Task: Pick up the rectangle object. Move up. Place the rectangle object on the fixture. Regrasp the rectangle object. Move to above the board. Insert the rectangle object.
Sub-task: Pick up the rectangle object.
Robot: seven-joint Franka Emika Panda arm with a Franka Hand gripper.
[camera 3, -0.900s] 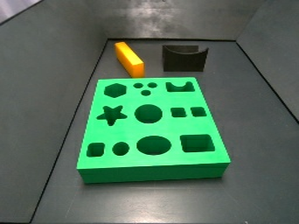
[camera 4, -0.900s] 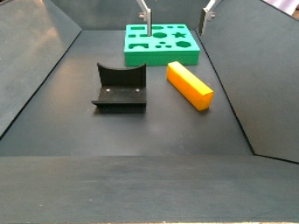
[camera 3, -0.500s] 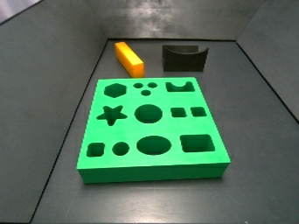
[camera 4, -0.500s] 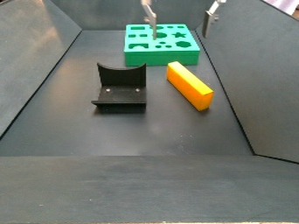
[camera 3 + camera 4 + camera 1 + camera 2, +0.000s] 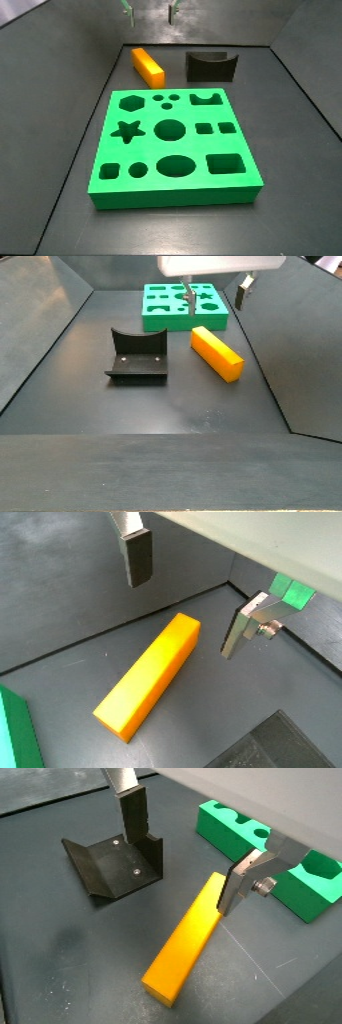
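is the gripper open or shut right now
Open: the gripper hangs above the rectangle object, its fingers wide apart and holding nothing.

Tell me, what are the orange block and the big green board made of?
The rectangle object looks like smooth plastic: even orange-yellow colour, clean flat faces, a soft sheen, though painted wood can't be ruled out. The board looks like matte plastic too: one bright green all over, with crisp cut-out holes. The gripper hangs open above the block, its fingers flat silvery metal plates with dark pads.
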